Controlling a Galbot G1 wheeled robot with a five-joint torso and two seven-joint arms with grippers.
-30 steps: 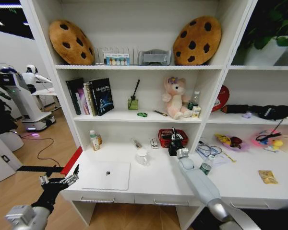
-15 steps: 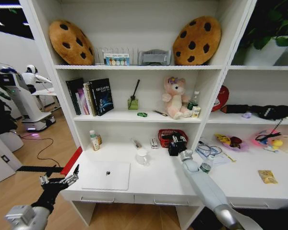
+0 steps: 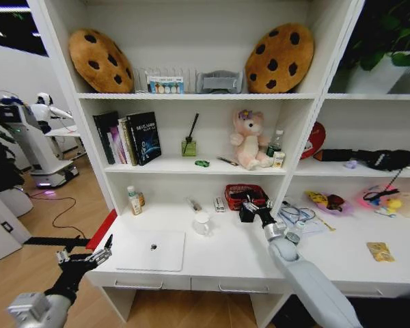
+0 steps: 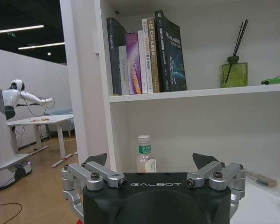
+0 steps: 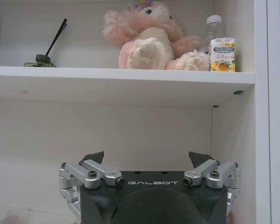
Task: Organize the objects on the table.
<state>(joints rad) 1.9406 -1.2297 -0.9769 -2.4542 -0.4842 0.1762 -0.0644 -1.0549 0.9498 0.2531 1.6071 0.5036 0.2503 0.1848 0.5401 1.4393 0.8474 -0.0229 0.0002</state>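
Here the largest thing is the white shelving unit, which stands on the back of the long white desk with its shallow drawers. On the top shelf two big cookie-shaped cushions lean at the left and right ends. On the middle shelf a row of books stands at the left, a green reed diffuser is in the middle, and a pink plush toy sits at the right, with a bottle and a small carton just beside it.

On the desk top the slim silver laptop lies closed and flat near the front left edge. A white mug stands behind its right corner, apart from it. A red mesh basket stands at the back wall of the desk.

The right arm reaches forward over the desk, and the right gripper is in front of the red basket, close to it. In the right wrist view its jaws are wide apart and hold nothing. The left gripper hangs off the left front corner of the desk, beside the laptop but not touching it, also with wide, empty jaws.

A small green toy car sits on the middle shelf, right of the diffuser.
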